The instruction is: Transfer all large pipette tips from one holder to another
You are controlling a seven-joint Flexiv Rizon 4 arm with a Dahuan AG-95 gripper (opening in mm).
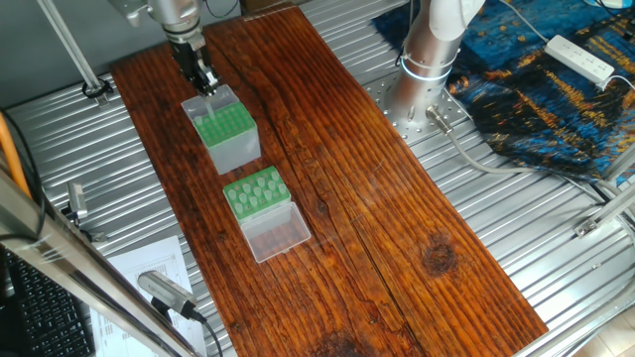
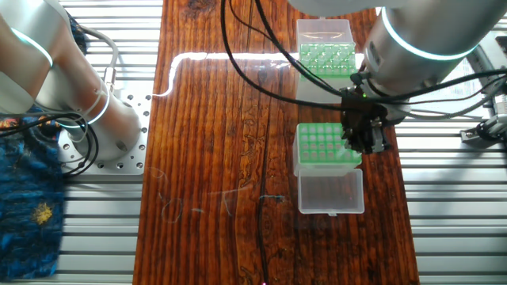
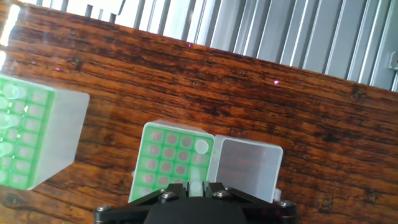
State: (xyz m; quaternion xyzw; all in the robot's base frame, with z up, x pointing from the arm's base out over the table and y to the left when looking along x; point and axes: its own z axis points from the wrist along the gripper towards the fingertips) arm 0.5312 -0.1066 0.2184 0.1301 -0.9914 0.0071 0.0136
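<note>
The black two-finger gripper (image 3: 194, 188) is pinching a light, slippery translucent pipette tip (image 3: 195, 186) by its wide collar.

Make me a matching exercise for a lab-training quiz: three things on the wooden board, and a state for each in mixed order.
Things:
1. end effector
2. rack under the end effector
3. other rack

States:
A. many large pipette tips stand in it
B. a pale tip sits between its fingers
C. almost all holes empty

Pairs: 1-B, 2-C, 3-A
</note>
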